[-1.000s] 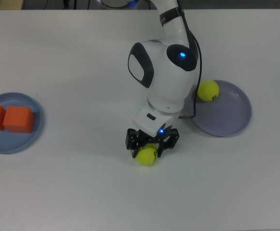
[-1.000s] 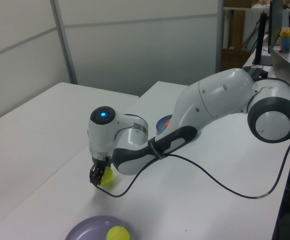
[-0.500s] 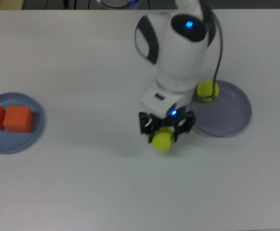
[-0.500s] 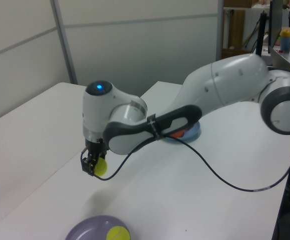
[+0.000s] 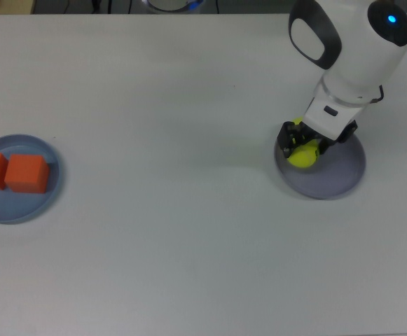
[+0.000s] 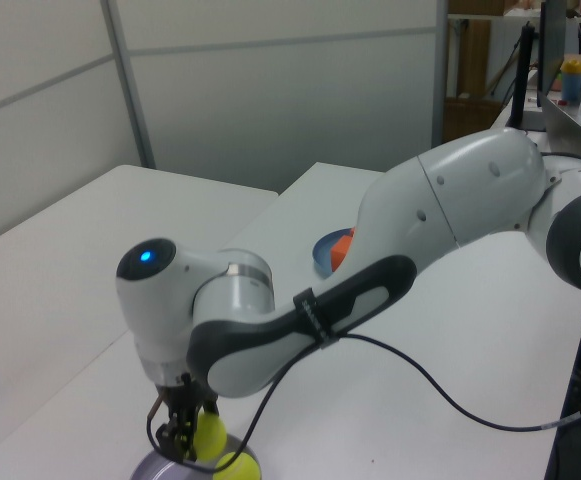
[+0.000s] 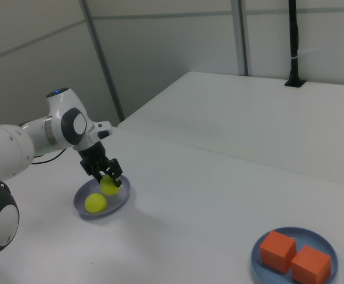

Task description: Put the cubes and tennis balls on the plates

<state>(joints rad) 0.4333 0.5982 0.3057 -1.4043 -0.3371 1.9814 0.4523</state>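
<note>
Carried off the table since a second ago, held tennis ball [image 5: 302,156] now above lavender plate [image 5: 343,175]; gripper [image 5: 305,145] jaws clamped on it. Second ball [image 7: 95,203] on plate. Cubes [image 5: 10,172] unmoved on blue plate [image 5: 21,207].

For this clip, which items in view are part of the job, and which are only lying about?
Part of the job:
- orange cubes, on the blue plate
- lavender plate
- held tennis ball, in the gripper
- second tennis ball, on the lavender plate

Lying about:
- black pole
- cable
</note>
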